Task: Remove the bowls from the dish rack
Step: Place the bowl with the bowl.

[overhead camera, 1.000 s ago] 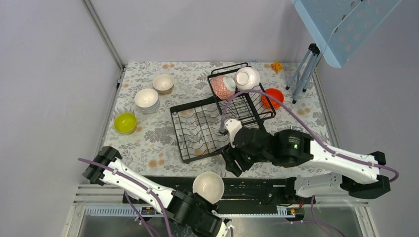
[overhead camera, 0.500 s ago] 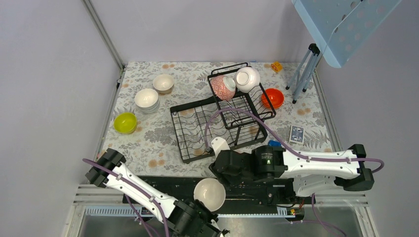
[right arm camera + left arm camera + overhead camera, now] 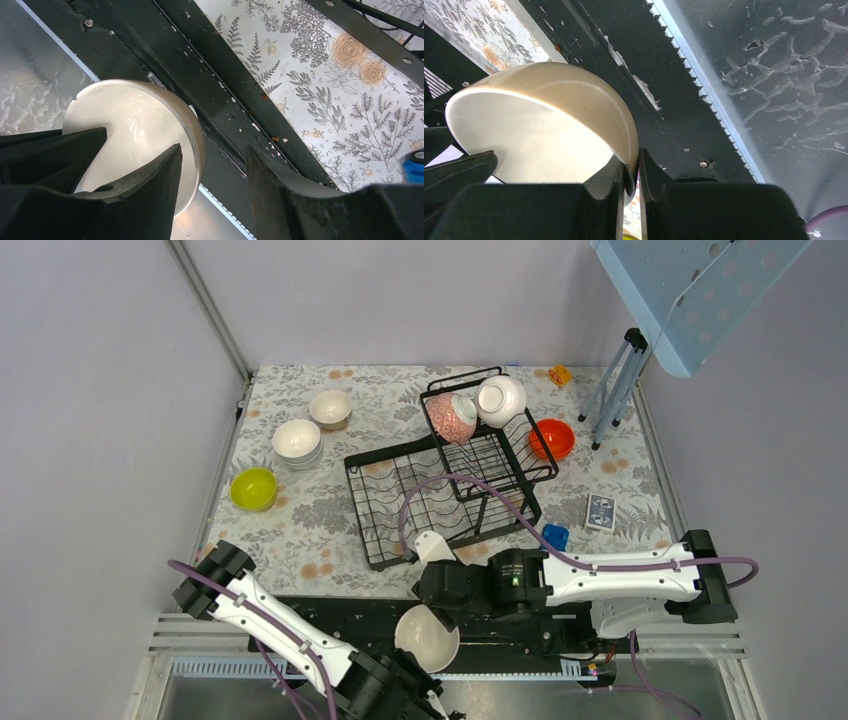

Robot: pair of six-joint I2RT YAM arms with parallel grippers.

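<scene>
At the near edge, my left fingers (image 3: 606, 182) are clenched on the rim of a cream bowl (image 3: 539, 130). I hold it above the black rail (image 3: 235, 107) in front of the tabletop (image 3: 300, 530), well apart from the dish rack (image 3: 430, 500).

My right fingers (image 3: 150, 190) are spread, with the far side of the bowl's rim in the gap between them. One finger crosses over the bowl's hollow. I cannot tell whether either one touches the bowl.

Two bowls remain in the rack's raised upper basket, a pink-patterned bowl (image 3: 452, 417) and a white bowl (image 3: 500, 398), side by side and tipped. An orange-red bowl (image 3: 552, 438) sits on the tabletop just right of the rack. Left of the rack stand a yellow-green bowl (image 3: 253, 488), stacked white bowls (image 3: 297, 442) and a beige bowl (image 3: 330, 408). A blue block (image 3: 555, 536) and a card (image 3: 600, 511) lie on the right of the tabletop.
</scene>
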